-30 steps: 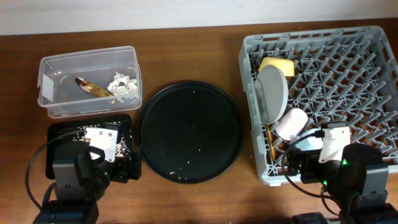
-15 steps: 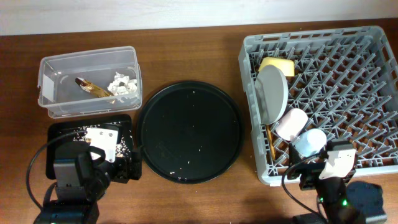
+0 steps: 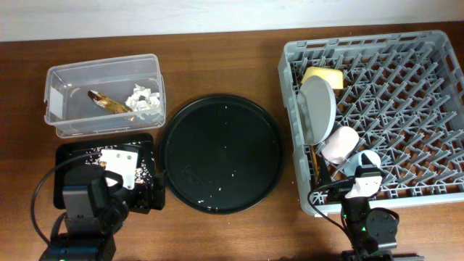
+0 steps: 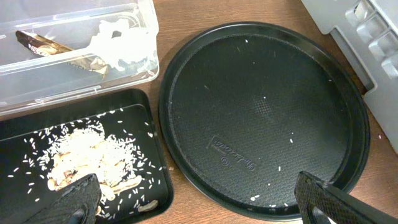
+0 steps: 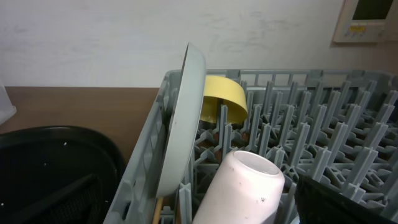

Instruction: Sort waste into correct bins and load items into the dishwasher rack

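Note:
The grey dishwasher rack (image 3: pixel 377 87) holds the upright grey-green plate (image 3: pixel 317 109), the yellow bowl (image 3: pixel 323 76), the pink cup (image 3: pixel 339 143) on its side, the chopsticks (image 3: pixel 315 165), and a pale blue cup (image 3: pixel 370 159) partly under my right wrist. My right gripper (image 3: pixel 357 190) is open at the rack's front edge. In the right wrist view the pink cup (image 5: pixel 239 190) lies just ahead of the gripper (image 5: pixel 205 214), behind it the plate (image 5: pixel 180 118) and the bowl (image 5: pixel 222 99). My left gripper (image 3: pixel 148 194) is open and empty over the right edge of the shallow black tray (image 3: pixel 72 152), which holds rice scraps (image 4: pixel 87 155).
The clear tub (image 3: pixel 101 94) at the back left holds the brown wrapper (image 3: pixel 107 103) and white tissue (image 3: pixel 143 98). The large round black tray (image 3: pixel 221 154), with a few rice grains on it, lies between the bins and the rack.
My right arm has come down at the rack's front edge and shifted left. The blue cup still lies in the rack beside the pink cup. The left arm has not moved.

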You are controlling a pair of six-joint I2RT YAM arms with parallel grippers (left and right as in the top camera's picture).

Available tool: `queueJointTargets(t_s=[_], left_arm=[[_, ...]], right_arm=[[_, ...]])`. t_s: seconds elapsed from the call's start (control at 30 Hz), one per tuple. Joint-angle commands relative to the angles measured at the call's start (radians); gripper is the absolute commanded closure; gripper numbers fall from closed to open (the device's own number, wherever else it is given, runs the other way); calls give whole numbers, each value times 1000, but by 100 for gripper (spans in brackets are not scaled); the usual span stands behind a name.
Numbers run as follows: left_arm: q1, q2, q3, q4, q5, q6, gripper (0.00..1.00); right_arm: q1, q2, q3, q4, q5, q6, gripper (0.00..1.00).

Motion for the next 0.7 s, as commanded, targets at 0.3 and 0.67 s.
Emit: queueJointTargets(t_s=[0.3,0.67], left_arm=[[1,-18,-3,2,6,21,1],[1,-692,-845,830,-118,-50,1]], right_arm=[[-6,-8,-5,-9,-6,-6,1],[-6,-8,-5,-9,-6,-6,1]])
